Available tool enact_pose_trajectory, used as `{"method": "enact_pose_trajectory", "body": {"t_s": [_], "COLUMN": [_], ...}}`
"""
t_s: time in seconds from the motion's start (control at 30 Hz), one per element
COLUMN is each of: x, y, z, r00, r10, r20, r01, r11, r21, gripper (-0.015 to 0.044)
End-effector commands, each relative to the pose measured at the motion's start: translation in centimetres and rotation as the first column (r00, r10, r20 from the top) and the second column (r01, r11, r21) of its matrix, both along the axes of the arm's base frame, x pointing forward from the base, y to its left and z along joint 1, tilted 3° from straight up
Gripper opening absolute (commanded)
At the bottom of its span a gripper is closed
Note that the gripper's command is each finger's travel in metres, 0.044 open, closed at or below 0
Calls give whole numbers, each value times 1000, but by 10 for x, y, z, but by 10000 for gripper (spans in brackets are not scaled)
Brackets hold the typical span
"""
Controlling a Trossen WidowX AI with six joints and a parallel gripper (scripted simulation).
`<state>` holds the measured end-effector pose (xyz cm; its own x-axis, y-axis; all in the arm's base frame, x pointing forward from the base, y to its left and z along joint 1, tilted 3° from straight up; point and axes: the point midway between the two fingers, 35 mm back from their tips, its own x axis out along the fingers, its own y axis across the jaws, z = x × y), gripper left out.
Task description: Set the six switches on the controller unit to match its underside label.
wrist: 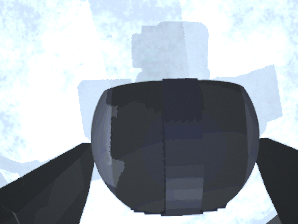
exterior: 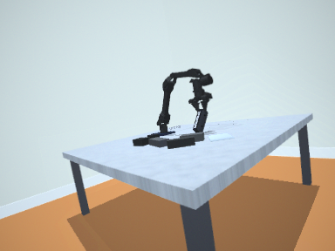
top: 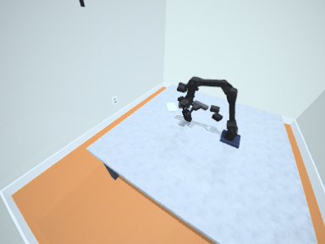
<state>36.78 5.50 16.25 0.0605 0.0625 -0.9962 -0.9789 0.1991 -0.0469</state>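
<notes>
The dark controller unit (top: 187, 115) (exterior: 201, 120) (wrist: 137, 150) is off its base, standing steeply tilted under the hand in the exterior view. In the wrist view it fills the middle, a finger against each side. My gripper (top: 186, 110) (exterior: 201, 110) (wrist: 176, 151) is shut on the unit. The unit's lower end is close to the bench (top: 169, 169) (exterior: 131, 161); I cannot tell whether it touches. The wrist view shows a dark face with a lighter band down it. The six switches and the label squares cannot be made out in any view.
Several dark and grey modules lie near the hand, among them a black block (exterior: 181, 143), a grey block (exterior: 159, 142) and a small dark block (top: 217, 116). A white sheet (top: 171, 107) (exterior: 221, 138) lies beside them. The arm's blue base plate (top: 235, 142) is on the bench.
</notes>
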Motion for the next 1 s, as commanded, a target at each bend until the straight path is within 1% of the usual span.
{"method": "enact_pose_trajectory", "body": {"t_s": [0.0,0.97], "x": [-2,-6], "y": [-9,-30], "z": [-3,-1], "r00": [1000,1000], "r10": [-6,-6], "r20": [-13,-13], "r01": [6,6], "r11": [1000,1000], "r21": [-13,-15], "gripper": [336,337]}}
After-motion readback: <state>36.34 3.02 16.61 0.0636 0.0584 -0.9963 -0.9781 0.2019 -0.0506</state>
